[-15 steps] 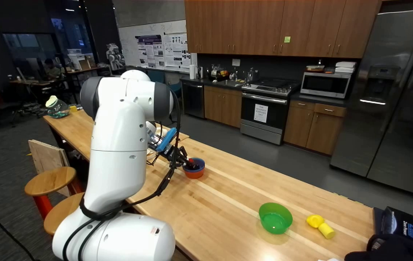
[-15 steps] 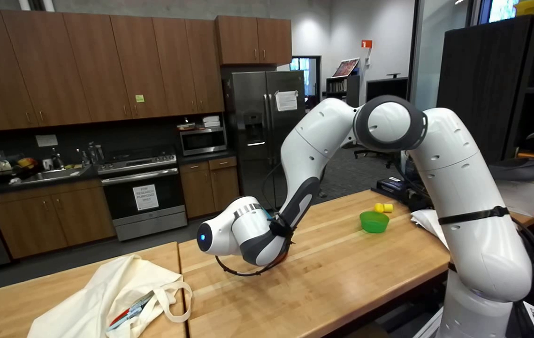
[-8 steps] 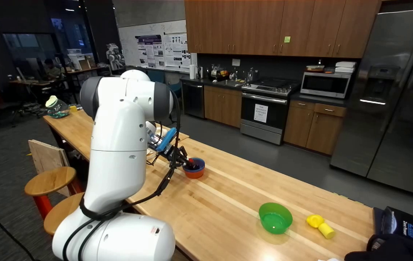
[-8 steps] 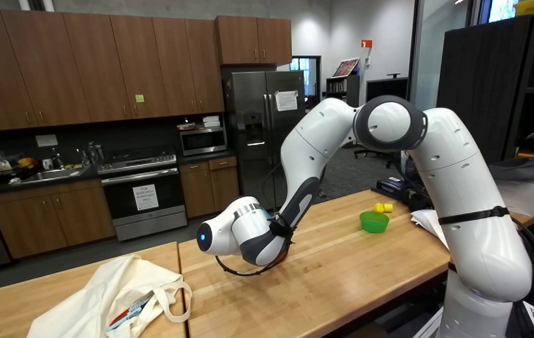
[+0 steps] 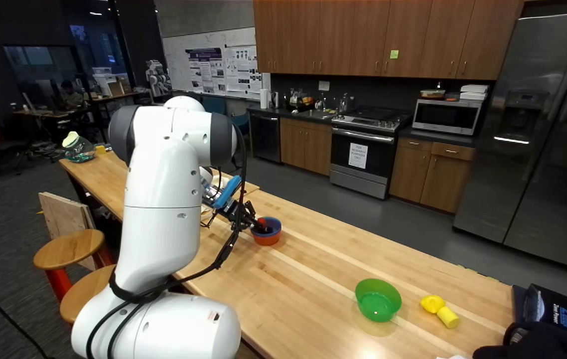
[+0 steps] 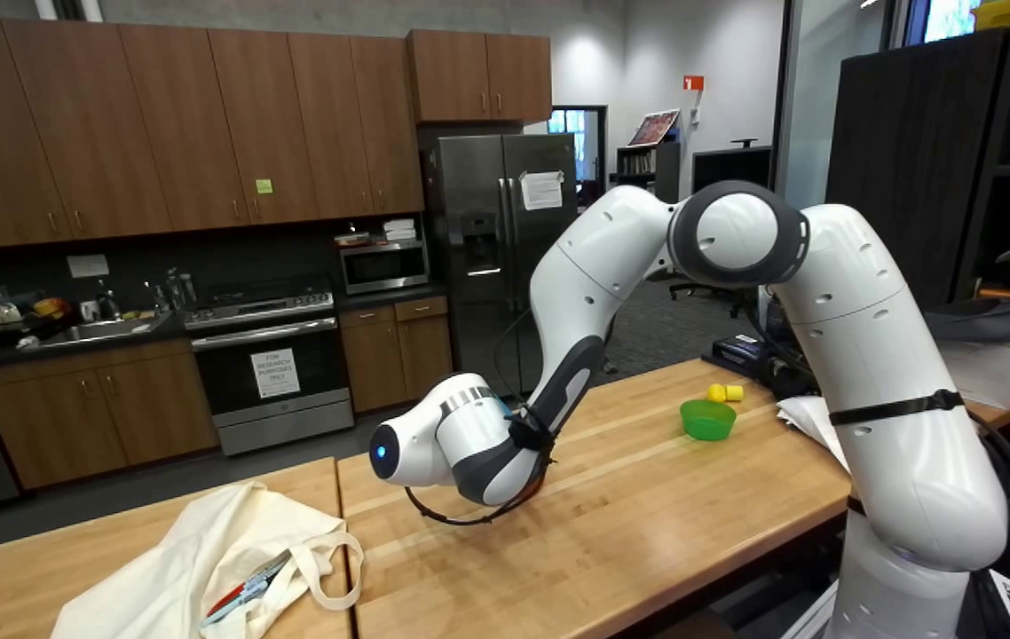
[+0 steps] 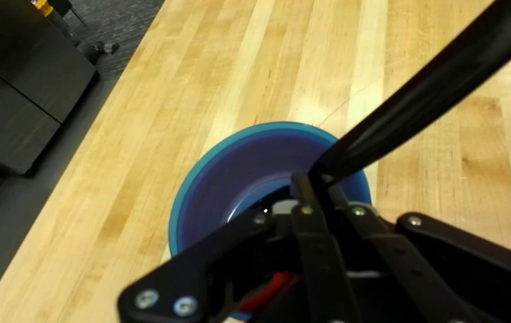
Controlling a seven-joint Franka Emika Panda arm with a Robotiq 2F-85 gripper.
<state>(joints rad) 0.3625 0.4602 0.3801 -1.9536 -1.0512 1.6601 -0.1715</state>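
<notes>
Two jaws clamp one slender black handle (image 7: 417, 95) slanting rightward past a round blue bowl (image 7: 233, 168) in the wrist view.

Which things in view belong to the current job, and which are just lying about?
Seemingly in the job:
tool
long black piece in its grip
blue-rimmed bowl beneath

Likely just lying about:
green bowl
yellow pieces near it
cream cloth bag
dark box

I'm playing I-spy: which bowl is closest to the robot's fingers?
The blue-rimmed bowl, orange underneath: the fingers are right at it, while the green bowl sits well away from them.
</notes>
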